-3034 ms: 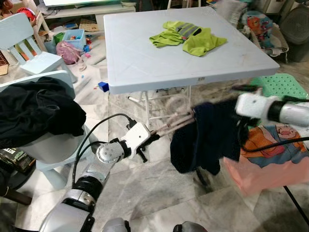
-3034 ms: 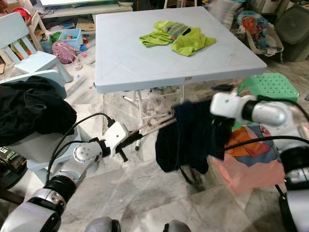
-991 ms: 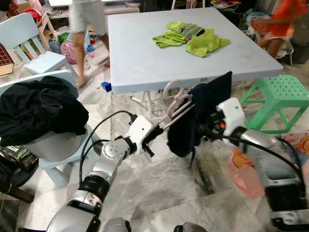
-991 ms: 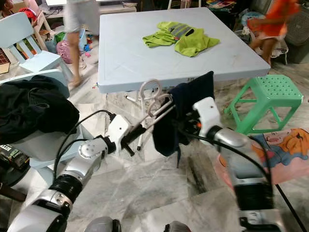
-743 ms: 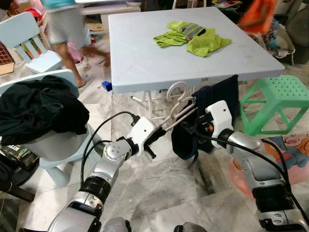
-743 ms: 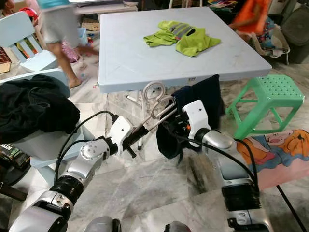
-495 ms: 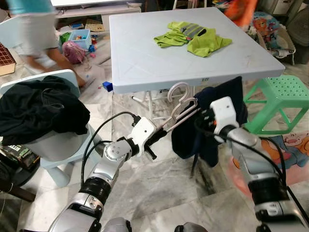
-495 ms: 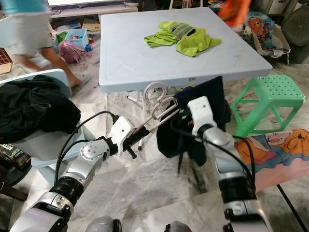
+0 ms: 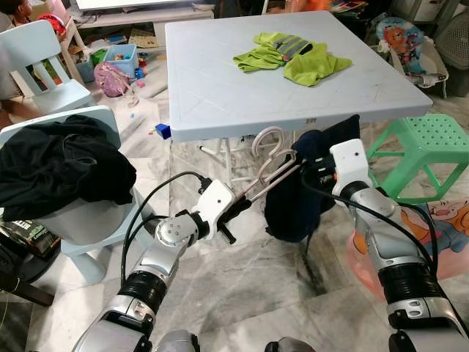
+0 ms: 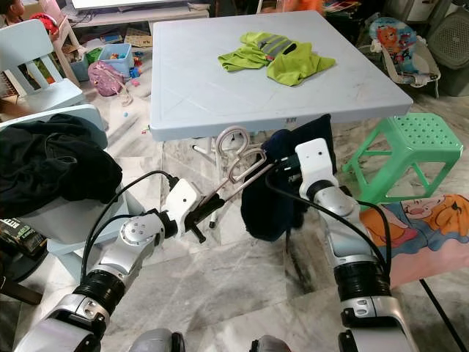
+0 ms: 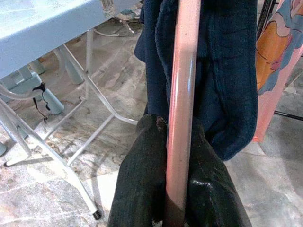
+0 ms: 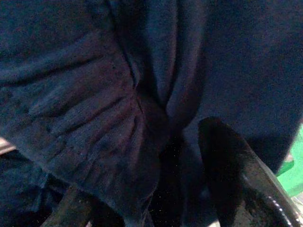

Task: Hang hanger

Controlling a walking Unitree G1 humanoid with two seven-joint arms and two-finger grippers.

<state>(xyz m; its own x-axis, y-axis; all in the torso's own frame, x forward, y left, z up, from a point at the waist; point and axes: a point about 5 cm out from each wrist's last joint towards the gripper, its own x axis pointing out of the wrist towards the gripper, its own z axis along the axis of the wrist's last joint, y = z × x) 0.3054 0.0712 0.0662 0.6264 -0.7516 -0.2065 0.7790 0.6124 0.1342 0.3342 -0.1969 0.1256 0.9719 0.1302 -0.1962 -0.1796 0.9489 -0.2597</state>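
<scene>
My left gripper [image 9: 236,210] is shut on the lower bar of a pink hanger [image 9: 272,170], which slants up toward the table edge with its hook [image 9: 268,138] just below the rim. In the left wrist view the bar [image 11: 182,85] runs between the black fingers [image 11: 142,179]. A navy garment [image 9: 297,202] hangs bunched over the hanger's far end. My right gripper [image 9: 309,167] is buried in that cloth at its top. The right wrist view has folds of the garment [image 12: 94,71] between the fingers [image 12: 227,161].
The light blue folding table [image 9: 220,88] carries lime-green clothes [image 9: 289,55]. A green stool [image 9: 425,143] stands to the right, above a cartoon mat [image 9: 443,220]. A pale chair heaped with black clothes [image 9: 58,165] is at left. Toys and a small chair [image 9: 37,59] lie behind.
The navy garment has been gathered up from a spread flap into a bunch at the hanger's end. The right wrist shifted and turned a good deal. The people moving at the back have nearly left the picture.
</scene>
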